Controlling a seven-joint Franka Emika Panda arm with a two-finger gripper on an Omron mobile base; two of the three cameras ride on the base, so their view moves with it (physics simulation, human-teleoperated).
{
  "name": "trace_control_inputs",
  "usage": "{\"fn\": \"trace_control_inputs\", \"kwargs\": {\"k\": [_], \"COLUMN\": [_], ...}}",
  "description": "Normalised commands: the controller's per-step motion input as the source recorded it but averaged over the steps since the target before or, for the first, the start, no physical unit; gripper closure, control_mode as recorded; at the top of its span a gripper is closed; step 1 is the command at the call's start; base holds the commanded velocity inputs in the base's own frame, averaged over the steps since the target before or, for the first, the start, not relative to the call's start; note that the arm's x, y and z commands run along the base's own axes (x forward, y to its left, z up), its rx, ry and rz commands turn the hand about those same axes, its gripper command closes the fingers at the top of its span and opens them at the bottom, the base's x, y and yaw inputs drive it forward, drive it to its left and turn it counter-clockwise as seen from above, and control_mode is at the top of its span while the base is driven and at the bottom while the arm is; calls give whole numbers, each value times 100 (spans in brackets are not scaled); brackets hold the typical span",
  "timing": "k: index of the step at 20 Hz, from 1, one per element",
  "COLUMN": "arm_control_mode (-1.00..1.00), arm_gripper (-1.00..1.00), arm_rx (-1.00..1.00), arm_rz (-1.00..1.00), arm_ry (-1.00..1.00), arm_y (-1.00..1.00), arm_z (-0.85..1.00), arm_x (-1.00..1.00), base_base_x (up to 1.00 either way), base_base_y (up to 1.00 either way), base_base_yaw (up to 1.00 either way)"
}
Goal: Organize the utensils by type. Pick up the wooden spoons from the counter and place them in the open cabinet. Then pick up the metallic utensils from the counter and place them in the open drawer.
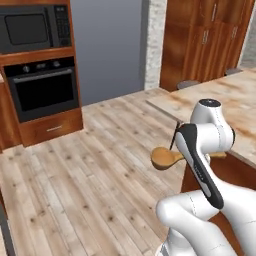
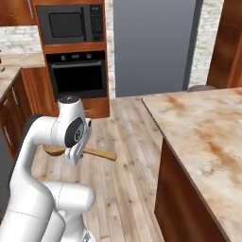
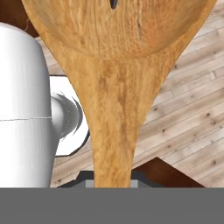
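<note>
Spoon [image 3: 116, 87] of light wood sits clamped in the gripper [image 3: 113, 177], whose jaws are drawn narrow around its handle. In the hand view the handle rises from between the fingertips at six o'clock and widens toward twelve o'clock, where the round bowl spreads across the top of the frame. Plank floor [image 3: 188, 109] shows behind it at three o'clock.

From the left base view the spoon [image 1: 165, 157] lies roughly level in the air, its bowl poking out at nine o'clock from the arm's dark-trimmed wrist, and a short bit of handle shows on the other side of the wrist at three o'clock. The gripper itself is hidden behind the wrist there. The counter [image 1: 235, 100] with its orange-veined stone top lies at two o'clock from the spoon, near but apart from it.

In the right base view the spoon's handle [image 2: 99, 153] reaches toward three o'clock from the wrist, over the wooden floor, stopping short of the counter's dark side panel. An oven [image 2: 78, 75] and microwave [image 2: 71, 23] stand at the far wall, at twelve o'clock.
</note>
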Motion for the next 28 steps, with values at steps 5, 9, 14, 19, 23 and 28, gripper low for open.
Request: {"fn": "trace_control_inputs", "kwargs": {"k": [5,9,14,19,23,28], "arm_control_mode": [100,100,100,100,100,100], "arm_gripper": [100,100,100,100,100,100], "arm_rx": [0,0,0,0,0,0], "arm_rz": [0,0,0,0,0,0], "arm_ry": [0,0,0,0,0,0], "arm_y": [0,0,0,0,0,0], "arm_z": [0,0,0,0,0,0], "arm_x": [0,0,0,0,0,0], "base_base_x": [96,93,92,90,90,89], "base_base_y": [56,61,64,61,62,60], "base_base_yaw": [-29,-26,-28,-32,-32,-33]}}
